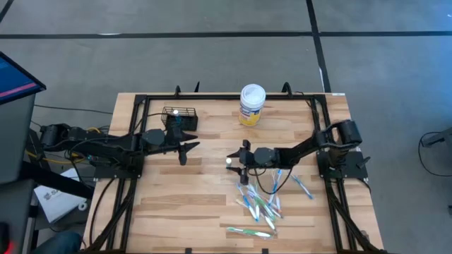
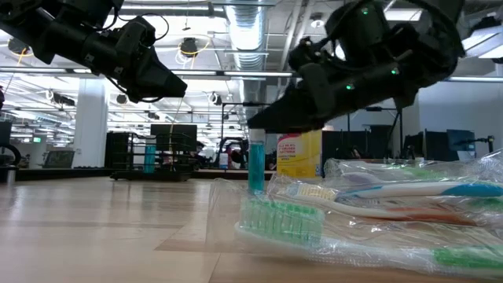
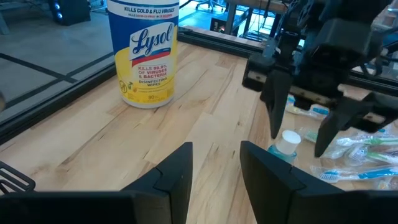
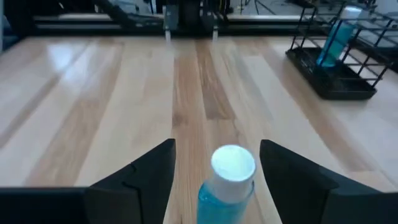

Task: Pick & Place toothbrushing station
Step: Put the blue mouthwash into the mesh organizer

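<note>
Black wire basket (image 1: 179, 117) stood at the table's (image 1: 176, 212) far left, a blue bottle inside it. Right gripper (image 1: 234, 161), mid-table, was spread wide around an upright white-capped blue bottle (image 4: 227, 180), not gripping it. Left gripper (image 1: 191, 148) hovered partly open and empty near the basket.

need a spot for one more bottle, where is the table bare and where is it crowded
Bare wood: the near-left quarter of the table, and the strip between the black basket and the Lysol tub. Crowded: the wrapped toothbrushes near right, and the centre, where the right gripper straddles a blue bottle.
</note>
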Robot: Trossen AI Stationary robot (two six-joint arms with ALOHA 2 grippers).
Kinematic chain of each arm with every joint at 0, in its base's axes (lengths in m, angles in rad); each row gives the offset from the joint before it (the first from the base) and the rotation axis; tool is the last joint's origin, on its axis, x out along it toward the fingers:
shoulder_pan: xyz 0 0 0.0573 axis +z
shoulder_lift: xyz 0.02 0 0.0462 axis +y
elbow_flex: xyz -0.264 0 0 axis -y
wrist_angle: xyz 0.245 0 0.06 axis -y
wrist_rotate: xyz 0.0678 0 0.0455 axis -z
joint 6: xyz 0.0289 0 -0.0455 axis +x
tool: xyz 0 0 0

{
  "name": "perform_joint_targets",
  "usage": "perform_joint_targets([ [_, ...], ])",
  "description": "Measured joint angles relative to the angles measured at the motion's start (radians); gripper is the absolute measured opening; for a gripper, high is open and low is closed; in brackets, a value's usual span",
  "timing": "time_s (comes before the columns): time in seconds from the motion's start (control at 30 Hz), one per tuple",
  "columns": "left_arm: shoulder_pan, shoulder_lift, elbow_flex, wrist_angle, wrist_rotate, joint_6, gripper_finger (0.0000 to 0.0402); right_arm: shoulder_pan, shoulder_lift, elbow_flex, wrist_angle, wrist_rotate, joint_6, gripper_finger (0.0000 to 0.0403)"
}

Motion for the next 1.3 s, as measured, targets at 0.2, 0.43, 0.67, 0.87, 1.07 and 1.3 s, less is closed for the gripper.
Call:
perform_joint_targets([
  [0.2,0.0,0.0,0.0,0.0,0.0,0.0,0.0127,-0.001,0.042,0.055,-0.069,-0.001,-0.002,0.0227],
  [0.43,0.0,0.0,0.0,0.0,0.0,0.0,0.0127,0.0,0.036,0.08,-0.112,-0.002,-0.002,0.0198],
  [0.67,0.0,0.0,0.0,-0.001,0.0,0.0,0.0127,0.0,0.035,0.08,-0.113,-0.002,-0.002,0.0161],
  [0.87,0.0,0.0,0.0,-0.001,0.0,0.0,0.0127,0.0,0.035,0.08,-0.113,-0.002,-0.002,0.0147],
  [1.07,0.0,0.0,0.0,-0.001,0.0,0.0,0.0127,0.0,0.035,0.08,-0.109,-0.002,-0.003,0.014],
  [1.3,0.0,0.0,0.0,-0.002,0.0,0.0,0.0127,-0.001,0.031,0.079,-0.08,-0.002,-0.002,0.012],
])
